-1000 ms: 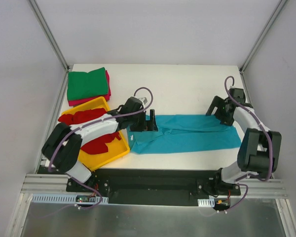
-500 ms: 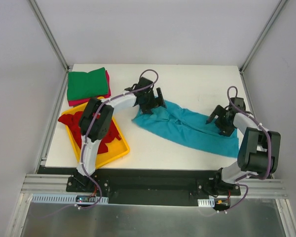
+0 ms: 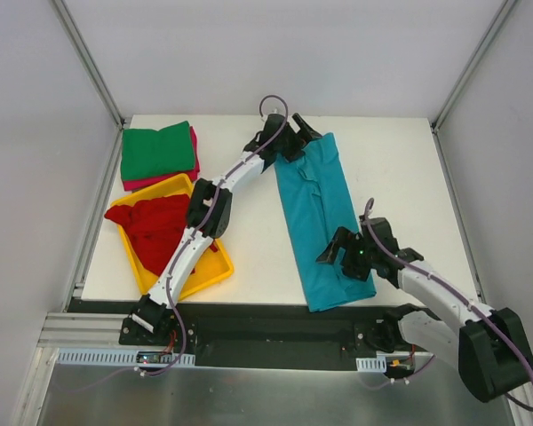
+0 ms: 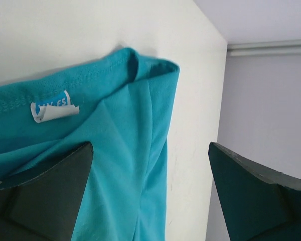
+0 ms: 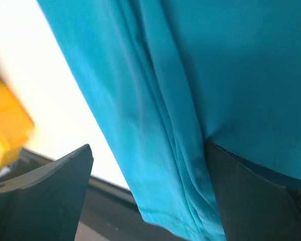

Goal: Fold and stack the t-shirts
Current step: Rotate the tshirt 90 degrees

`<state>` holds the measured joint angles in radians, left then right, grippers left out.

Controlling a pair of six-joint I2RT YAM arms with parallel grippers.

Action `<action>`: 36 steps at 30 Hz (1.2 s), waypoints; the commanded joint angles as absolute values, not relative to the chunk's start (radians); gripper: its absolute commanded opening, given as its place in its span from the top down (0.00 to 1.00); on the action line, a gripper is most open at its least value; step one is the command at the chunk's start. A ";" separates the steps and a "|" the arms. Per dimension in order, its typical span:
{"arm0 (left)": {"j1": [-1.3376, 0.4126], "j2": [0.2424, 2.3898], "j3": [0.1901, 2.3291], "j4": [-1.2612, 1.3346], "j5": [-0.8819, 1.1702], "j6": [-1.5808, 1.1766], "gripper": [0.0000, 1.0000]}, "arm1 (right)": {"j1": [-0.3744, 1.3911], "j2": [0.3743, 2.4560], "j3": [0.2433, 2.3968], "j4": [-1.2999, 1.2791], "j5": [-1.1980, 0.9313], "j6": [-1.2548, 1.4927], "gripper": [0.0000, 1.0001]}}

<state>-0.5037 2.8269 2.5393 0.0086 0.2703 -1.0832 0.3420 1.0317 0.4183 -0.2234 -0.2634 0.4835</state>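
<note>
on the middle of the white table (image 3: 400, 169), the soft teal-blue cloth t-shirt (image 3: 315, 213) now lies far-to-near (sideways a second ago); left gripper (image 3: 302, 138) and right gripper (image 3: 345, 261) gape wide over its ends, ready for folding.

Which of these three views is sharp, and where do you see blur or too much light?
Top external view: sharp and evenly lit, with no glare on the teal t-shirt. Left wrist view: in focus, the stitching and the white label are clear. Right wrist view: the cloth is smeared by blur, the table is washed out to white, and the yellow tray is unsharp.
</note>
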 commanded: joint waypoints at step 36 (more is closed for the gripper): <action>-0.520 2.328 2.172 0.037 0.397 -0.724 0.01 | 0.709 0.773 0.692 -0.838 0.294 0.396 0.04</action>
<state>-0.5053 2.5793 2.3112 0.1081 0.2462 -0.8204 0.7490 0.8303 0.7158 -0.7620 0.1883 0.3435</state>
